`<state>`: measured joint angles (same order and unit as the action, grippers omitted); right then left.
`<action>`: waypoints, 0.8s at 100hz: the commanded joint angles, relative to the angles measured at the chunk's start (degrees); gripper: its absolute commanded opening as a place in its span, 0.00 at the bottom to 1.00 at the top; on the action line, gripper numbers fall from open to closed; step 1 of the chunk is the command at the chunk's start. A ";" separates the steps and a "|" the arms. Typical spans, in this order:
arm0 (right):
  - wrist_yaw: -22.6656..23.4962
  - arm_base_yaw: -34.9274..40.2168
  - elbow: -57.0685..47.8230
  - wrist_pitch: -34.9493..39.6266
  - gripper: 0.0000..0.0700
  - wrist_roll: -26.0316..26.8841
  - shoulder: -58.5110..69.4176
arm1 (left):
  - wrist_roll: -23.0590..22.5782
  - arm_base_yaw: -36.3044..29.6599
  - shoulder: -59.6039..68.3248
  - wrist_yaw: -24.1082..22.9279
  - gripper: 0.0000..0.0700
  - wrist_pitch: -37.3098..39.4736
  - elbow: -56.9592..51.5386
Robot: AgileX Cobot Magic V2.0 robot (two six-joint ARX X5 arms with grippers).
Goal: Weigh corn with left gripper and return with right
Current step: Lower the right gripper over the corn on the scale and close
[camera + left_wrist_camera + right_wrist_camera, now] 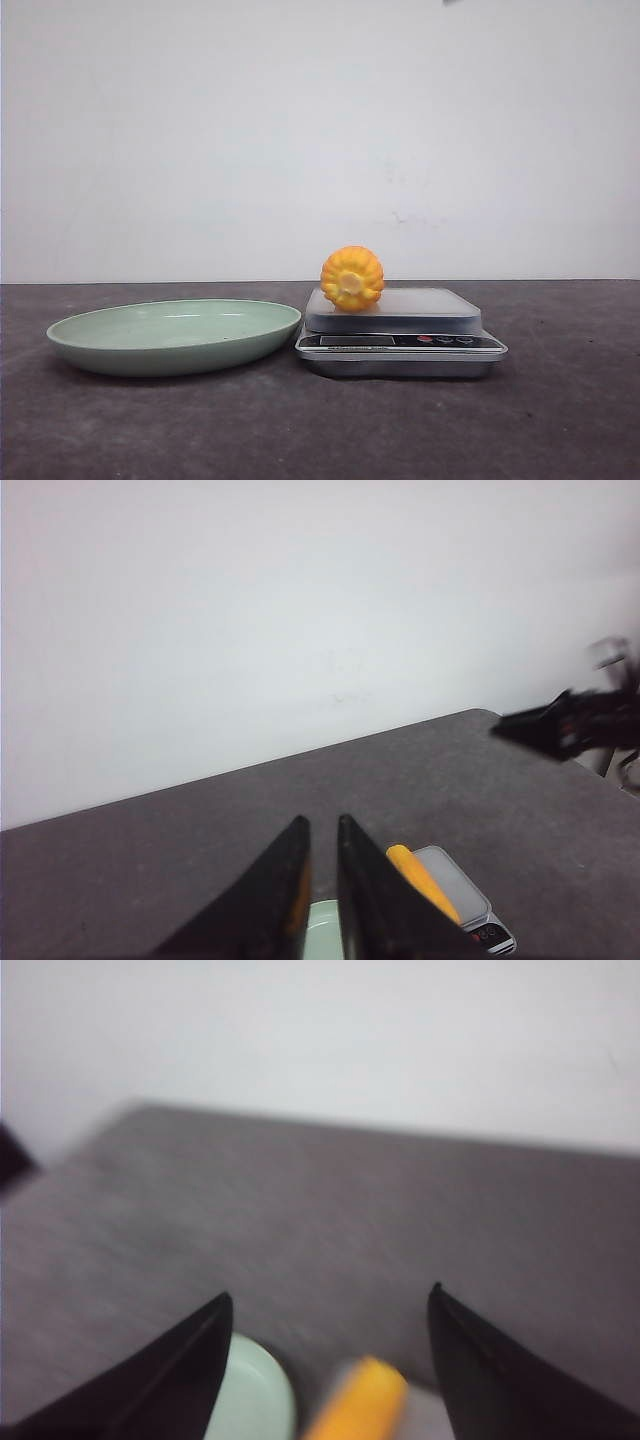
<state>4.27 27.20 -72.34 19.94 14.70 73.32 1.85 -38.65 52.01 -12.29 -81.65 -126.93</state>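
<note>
The orange-yellow corn [352, 278] lies on the left part of the silver kitchen scale's platform [400, 335], its paler blunt end facing the camera. Neither gripper shows in the front view. In the left wrist view my left gripper [320, 822] is empty, its fingers nearly together, held above and back from the corn [422, 880] and the scale [462, 885]. In the blurred right wrist view my right gripper [330, 1295] is wide open and empty, above the corn [360, 1405].
A shallow pale green plate [170, 335] sits on the dark table just left of the scale; it also shows in the left wrist view [323, 930] and the right wrist view [255, 1395]. A white wall stands behind. The right arm [575, 725] shows blurred in the left wrist view.
</note>
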 commanded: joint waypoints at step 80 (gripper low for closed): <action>0.52 6.82 -1.22 7.43 0.86 10.91 27.23 | 0.74 -0.42 0.24 -0.35 0.00 -3.21 -1.14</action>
<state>4.91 33.30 -72.40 27.46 24.45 99.13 2.50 -38.65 52.01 -12.32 -81.62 -126.89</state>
